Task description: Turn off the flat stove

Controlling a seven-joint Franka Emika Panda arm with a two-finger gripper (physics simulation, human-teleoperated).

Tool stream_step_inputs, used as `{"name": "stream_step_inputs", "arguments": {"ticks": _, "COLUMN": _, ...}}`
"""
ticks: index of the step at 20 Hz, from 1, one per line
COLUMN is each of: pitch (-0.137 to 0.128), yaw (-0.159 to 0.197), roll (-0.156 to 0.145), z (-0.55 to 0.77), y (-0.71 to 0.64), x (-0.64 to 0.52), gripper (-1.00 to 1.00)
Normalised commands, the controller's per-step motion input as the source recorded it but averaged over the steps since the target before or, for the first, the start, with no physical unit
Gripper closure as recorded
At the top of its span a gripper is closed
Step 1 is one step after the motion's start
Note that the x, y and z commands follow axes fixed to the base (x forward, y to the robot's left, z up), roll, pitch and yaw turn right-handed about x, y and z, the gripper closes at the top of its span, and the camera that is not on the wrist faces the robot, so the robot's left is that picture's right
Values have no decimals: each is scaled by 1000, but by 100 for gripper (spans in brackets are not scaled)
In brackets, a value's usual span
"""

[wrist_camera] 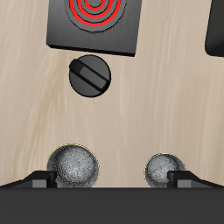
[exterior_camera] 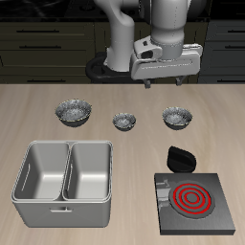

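Note:
The flat stove is a dark square slab near the table's front edge, and its burner rings glow red. A small knob sits just behind the stove's back edge. In the wrist view the stove shows with red rings. My gripper hangs high over the back of the table, far from the stove. It is open with nothing between its fingers, which stand wide apart around the gripper's middle.
The stove's small black rounded knob lies between the bowls and the stove. Three metal bowls stand in a row farther back. A grey double-basin sink stands beside the stove.

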Motion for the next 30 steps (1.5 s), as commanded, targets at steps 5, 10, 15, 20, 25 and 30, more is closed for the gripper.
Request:
{"name": "stream_step_inputs", "arguments": {"ticks": 5, "pitch": 12, "yaw": 4, "roll": 4, "z": -23, "y": 136, "x": 115, "gripper": -100}}
{"name": "stream_step_inputs", "arguments": {"ticks": 10, "pitch": -11, "yaw": 11, "roll": -14, "z": 40, "y": 121, "x": 133, "gripper": -100}}
{"name": "stream_step_inputs", "arguments": {"ticks": 15, "pitch": -2, "yaw": -15, "roll": -16, "z": 72, "y": 55, "x": 198, "gripper": -100}}
{"name": "stream_step_inputs", "arguments": {"ticks": 20, "pitch": 11, "yaw": -4, "roll": -10, "z": -12, "y": 57, "x": 214, "gripper": -100}}
{"name": "stream_step_inputs", "arguments": {"ticks": 25, "pitch": 10, "yaw": 17, "roll": 3, "z": -82, "y": 128, "x": 156, "gripper": -100}}
{"name": "stream_step_inputs", "arguments": {"ticks": 30, "pitch": 18, "yaw": 1, "roll": -1, "z": -36, "y": 129, "x": 147, "gripper": -100}}
